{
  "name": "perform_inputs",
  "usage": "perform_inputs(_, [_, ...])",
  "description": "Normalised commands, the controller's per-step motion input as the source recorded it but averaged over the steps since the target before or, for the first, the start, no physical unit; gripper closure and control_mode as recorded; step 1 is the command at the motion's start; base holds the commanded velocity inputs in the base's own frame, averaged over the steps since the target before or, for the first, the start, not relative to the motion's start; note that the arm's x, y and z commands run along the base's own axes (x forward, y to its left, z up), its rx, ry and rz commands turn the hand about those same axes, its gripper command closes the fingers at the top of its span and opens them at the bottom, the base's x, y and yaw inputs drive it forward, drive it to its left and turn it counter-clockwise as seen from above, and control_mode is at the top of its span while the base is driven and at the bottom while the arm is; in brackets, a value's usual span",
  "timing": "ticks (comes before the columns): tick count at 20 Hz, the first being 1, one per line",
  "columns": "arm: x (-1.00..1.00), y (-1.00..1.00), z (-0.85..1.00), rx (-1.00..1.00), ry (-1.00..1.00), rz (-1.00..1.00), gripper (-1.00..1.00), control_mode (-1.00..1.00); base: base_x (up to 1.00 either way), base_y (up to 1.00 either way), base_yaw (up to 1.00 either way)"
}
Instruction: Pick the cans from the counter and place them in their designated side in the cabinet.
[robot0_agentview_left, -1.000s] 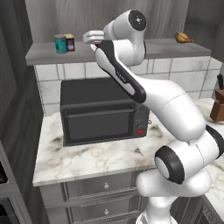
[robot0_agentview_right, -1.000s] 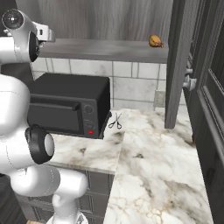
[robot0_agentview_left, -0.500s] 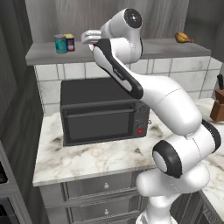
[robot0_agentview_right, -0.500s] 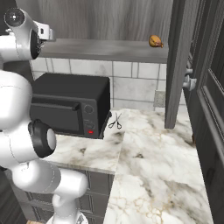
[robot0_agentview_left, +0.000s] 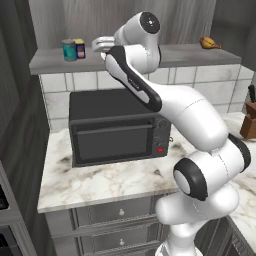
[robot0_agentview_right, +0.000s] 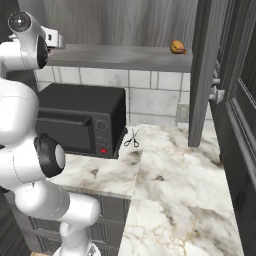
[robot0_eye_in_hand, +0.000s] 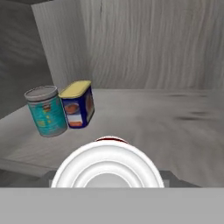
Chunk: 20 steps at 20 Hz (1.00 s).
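On the far left of the long grey wood-grain cabinet shelf (robot0_agentview_left: 55, 62), a teal cylindrical can (robot0_agentview_left: 68, 50) is standing upright, with the dark blue can with the yellow top (robot0_agentview_left: 79, 48) touching or nearly touching its right side. Just right of that pair, the white arm's two-finger gripper (robot0_agentview_left: 98, 46) is hovering over the shelf. In the hand view a round white-topped can with a red edge (robot0_eye_in_hand: 109, 164) is sitting directly between the jaws, which are evidently pinching it, its long axis pointing along the gripper. The open shelf spot is lying ahead and slightly left, beside the blue can. Below the shelf, the black microwave oven (robot0_agentview_left: 117, 129) is sitting on the white marble counter (robot0_agentview_left: 100, 182).
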Motion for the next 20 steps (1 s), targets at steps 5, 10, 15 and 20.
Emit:
perform_inputs(5, [0.15, 0.09, -0.01, 0.00, 0.00, 0.00, 1.00, -1.00, 0.00, 0.00, 0.00])
perform_inputs(10, [0.19, 0.08, -0.04, 0.00, 0.00, 0.00, 1.00, -1.00, 0.00, 0.00, 0.00])
perform_inputs(15, [0.18, 0.08, -0.07, 0.00, 0.04, 0.00, 1.00, -1.00, 0.00, 0.00, 0.00])
perform_inputs(20, [0.20, 0.08, -0.06, 0.00, 0.04, 0.00, 1.00, -1.00, 0.00, 0.00, 0.00])
